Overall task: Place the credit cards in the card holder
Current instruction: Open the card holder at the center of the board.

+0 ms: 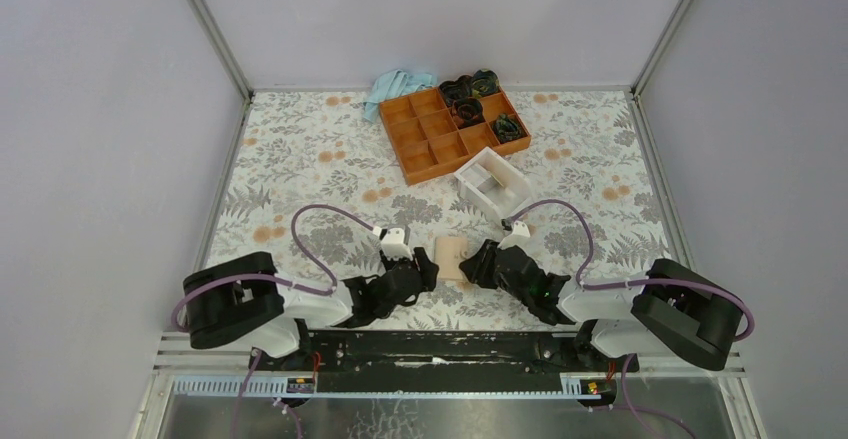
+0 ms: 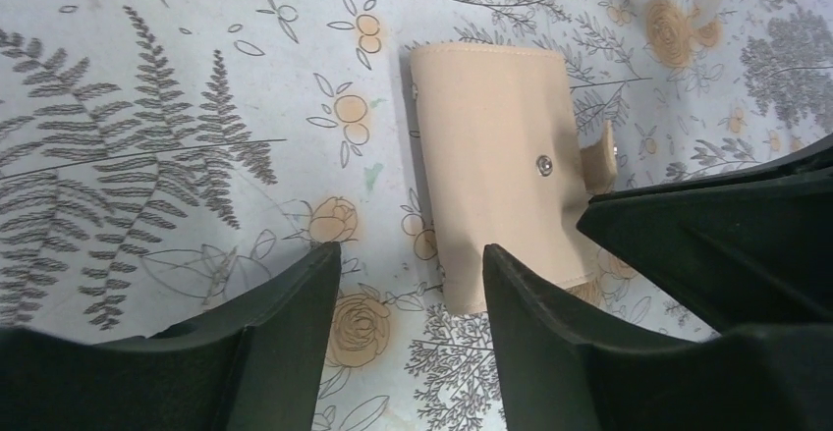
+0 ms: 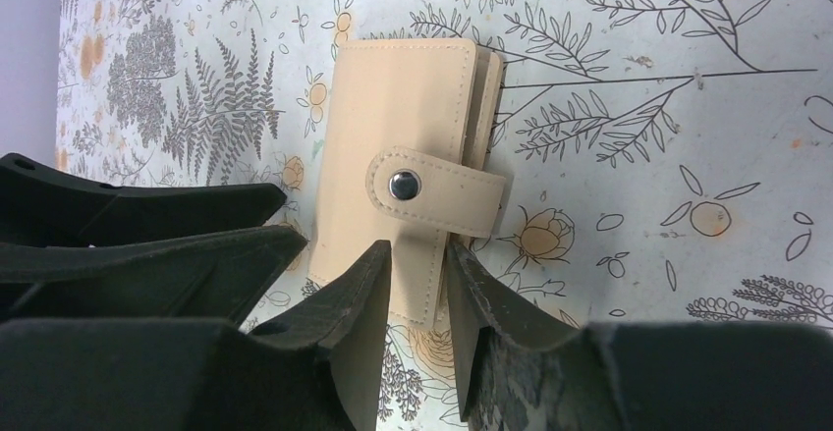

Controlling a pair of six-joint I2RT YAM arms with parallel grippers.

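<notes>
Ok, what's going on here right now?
Both arms have met at the card holder, which lies on the table with its tab unsnapped. The right fingers pinch its near edge. The left fingers stand open at its other side. No credit cards are in view.
</notes>
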